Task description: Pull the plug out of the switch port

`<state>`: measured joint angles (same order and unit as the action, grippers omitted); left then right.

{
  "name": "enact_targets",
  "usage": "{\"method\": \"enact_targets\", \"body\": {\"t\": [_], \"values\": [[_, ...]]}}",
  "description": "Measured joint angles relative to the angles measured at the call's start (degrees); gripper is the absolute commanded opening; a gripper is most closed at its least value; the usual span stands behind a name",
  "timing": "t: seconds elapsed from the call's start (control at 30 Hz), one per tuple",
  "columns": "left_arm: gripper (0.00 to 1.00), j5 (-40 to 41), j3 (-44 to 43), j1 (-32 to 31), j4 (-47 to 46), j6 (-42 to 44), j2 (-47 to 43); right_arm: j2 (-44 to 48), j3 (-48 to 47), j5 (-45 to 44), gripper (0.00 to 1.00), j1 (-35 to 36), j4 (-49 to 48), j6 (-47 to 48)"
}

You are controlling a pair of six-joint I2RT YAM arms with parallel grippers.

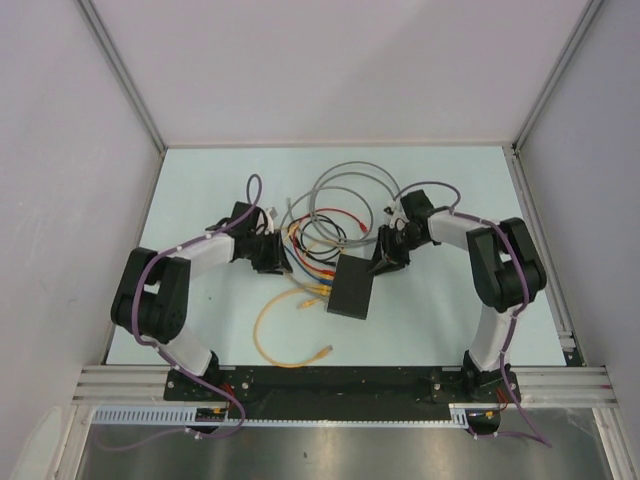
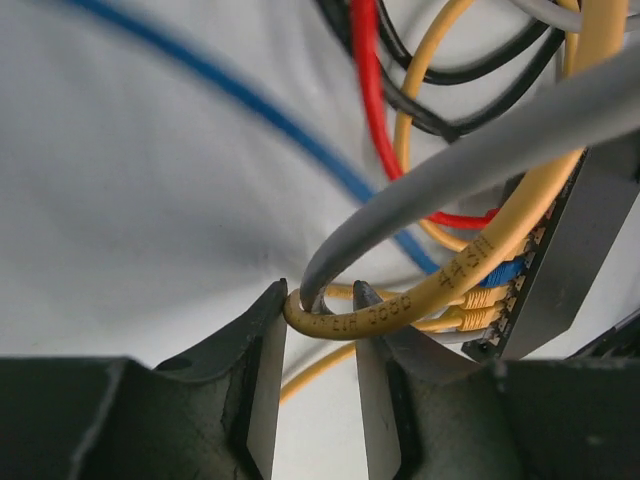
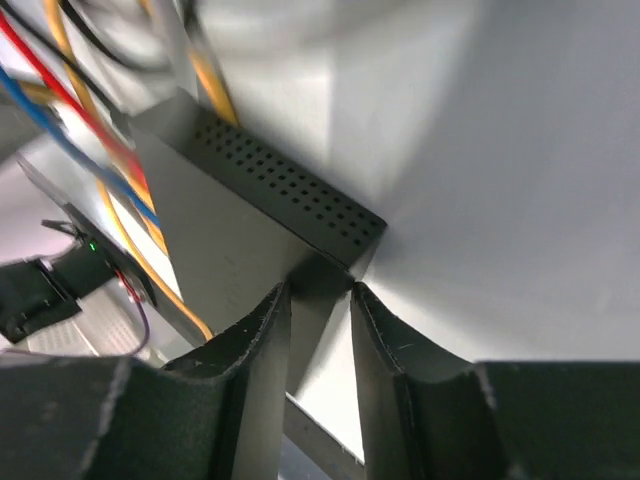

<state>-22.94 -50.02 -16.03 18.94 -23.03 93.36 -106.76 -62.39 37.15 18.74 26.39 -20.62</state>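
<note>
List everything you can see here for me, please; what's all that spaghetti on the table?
switch: one, matte black, mid-table between the grippers.
yellow cables: at least two, yellow, plugged into the switch.
blue cable: one, blue, plugged in beside them.
red cable: one, red, in the tangle behind the switch.
black cable: at least one, black, same tangle.
grey cable: count unclear, grey, looped behind the switch.
table: one, pale, under everything.
left gripper: one, dark, fingers either side of a yellow cable.
right gripper: one, dark, fingers either side of the switch's corner.
</note>
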Motion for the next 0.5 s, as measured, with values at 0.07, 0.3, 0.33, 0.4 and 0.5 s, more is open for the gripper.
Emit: {"method": "enact_targets", "body": {"t": [0.07,0.3,0.33,0.4,0.5], "values": [[0.46,0.4,0.7,-1.0,-0.9,-0.5,-0.2,-2.8,-3.9,0.3,0.31,-0.3,0.2,0.1],[0.87,0.7,2.6,-6.1,1.9,0.2,-4.7,-8.6,-12.7,-0.2,0.42,-1.7,-0.5,1.5],[0.89,0.4,2.6,-6.1,3.7,1.6,-6.0,-8.6,-12.7,-0.4,0.46,-2.0,-0.4,1.8],[0.91,-0.5,2.0,-5.7,8.2,4.5,-8.6,-8.5,-12.6,-0.9,0.54,-2.7,-0.2,2.4],[0.96,-3.2,-0.3,-4.5,15.7,10.7,-11.8,-6.9,-12.6,-2.8,0.6,-5.0,0.8,4.2]]}}
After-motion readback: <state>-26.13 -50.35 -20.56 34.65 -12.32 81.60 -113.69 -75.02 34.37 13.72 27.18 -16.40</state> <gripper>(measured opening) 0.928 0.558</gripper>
